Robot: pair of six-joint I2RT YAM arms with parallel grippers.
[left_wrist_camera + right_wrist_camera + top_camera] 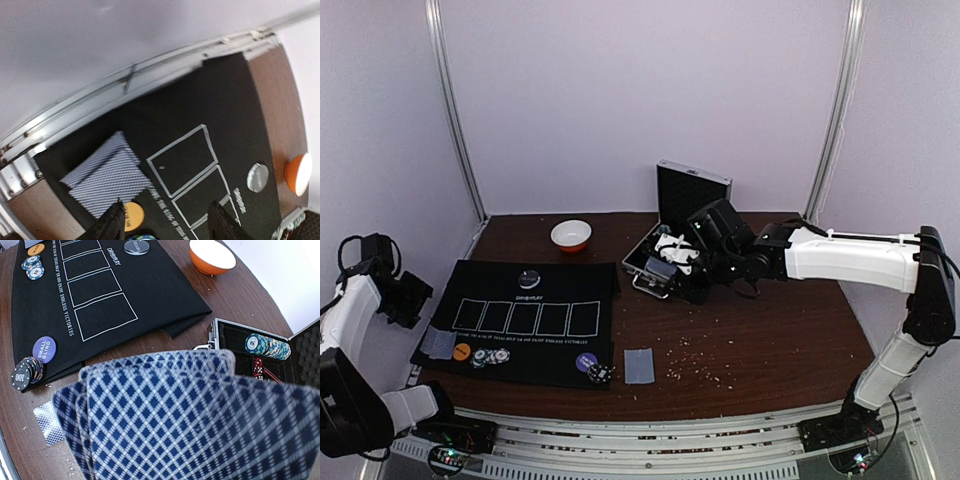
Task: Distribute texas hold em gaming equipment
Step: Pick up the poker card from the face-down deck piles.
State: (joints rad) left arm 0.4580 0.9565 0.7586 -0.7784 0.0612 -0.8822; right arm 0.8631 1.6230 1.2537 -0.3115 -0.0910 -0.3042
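Fanned cards point(200, 420) blurred (cut off below), right jaws hidden

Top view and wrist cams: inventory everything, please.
mat: one, black, white outlines, table's left.
bowl: one, white inside, orange outside, beyond mat.
case: one, black-silver, open, far centre.
case chips: one row, blue-green, in case.
dice: red, count unclear, in case.
dealt cards: two, blue-white, mat's near-left corner.
loose card: one, blue-white, table right of mat.
card fan: several, blue-white, in right hand.
orange disc: one, beside dealt cards.
purple disc: one, mat's near-right corner.
silver disc: one, mat's far edge.
pale chips: two stacks, blue-white, by orange disc.
dark chips: one stack, black-white, by purple disc.
crumbs: scattered, pale, tabletop.
left hand: open, empty, left of mat.
right hand: shut on card fan, over case.
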